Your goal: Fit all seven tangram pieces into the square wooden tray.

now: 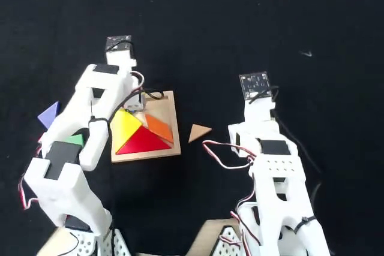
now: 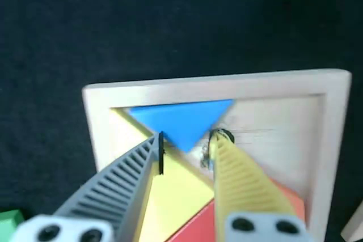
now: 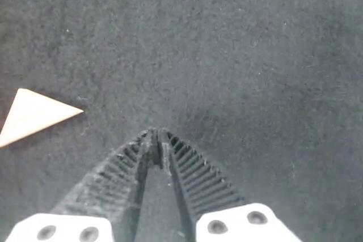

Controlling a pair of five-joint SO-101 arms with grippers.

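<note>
The square wooden tray (image 1: 170, 101) (image 2: 334, 140) holds a yellow triangle (image 1: 123, 128) (image 2: 170, 196), a red triangle (image 1: 144, 142) (image 2: 198, 228) and an orange piece (image 1: 160, 128) (image 2: 286, 194). A blue triangle (image 2: 178, 118) lies flat with its long side against one tray wall. My left gripper (image 2: 187, 145) (image 1: 137, 105) is over the tray, its fingers opening beside the two short sides near the blue triangle's apex. My right gripper (image 3: 154, 137) is shut and holds nothing, low over the cloth. A tan triangle (image 1: 198, 131) (image 3: 33, 116) lies loose between the tray and the right arm (image 1: 270, 148).
A purple triangle (image 1: 49, 114) and a green piece (image 1: 75, 140) (image 2: 10, 219) lie on the black cloth beside the left arm. Red and white cables loop off both arms. The far and right parts of the table offer open cloth.
</note>
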